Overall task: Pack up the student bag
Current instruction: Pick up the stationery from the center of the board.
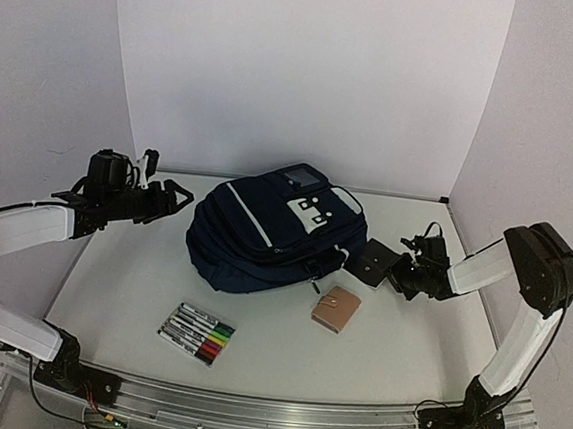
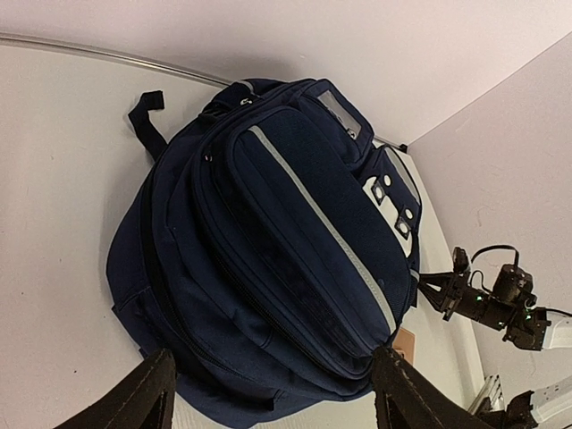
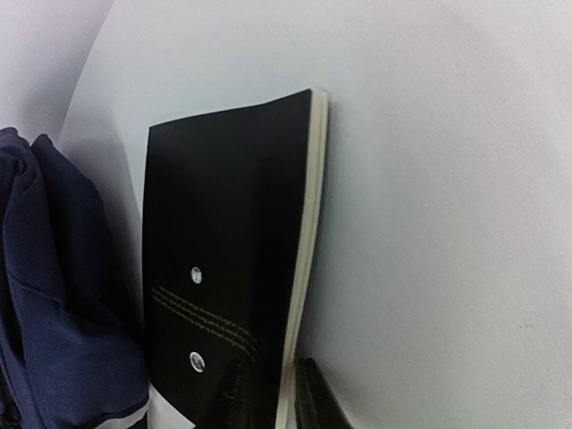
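a: position of the student bag (image 1: 254, 237)?

b: mid-table (image 1: 119, 290), lying flat with its front face up. in the top view the long axis runs diagonally, near-left to far-right. the white patch (image 1: 307, 212) sits toward the far-right end. a black strap loop (image 2: 147, 112) shows at the opposite end in the left wrist view.

a: left gripper (image 1: 179, 201)?

b: raised just left of the bag and pointed at it. fingers (image 2: 134, 402) spread wide, nothing between them.

a: right gripper (image 1: 399, 275)?

b: low at the bag's right, at the near edge of a black notebook (image 1: 375, 262) that lies against the bag. one finger (image 3: 313, 402) sits beside the page edge. whether the jaws have closed on the notebook, i cannot tell.

a: other items?

b: a brown wallet (image 1: 335, 309) and a pack of markers (image 1: 197, 333), both in front of the bag, apart from it.
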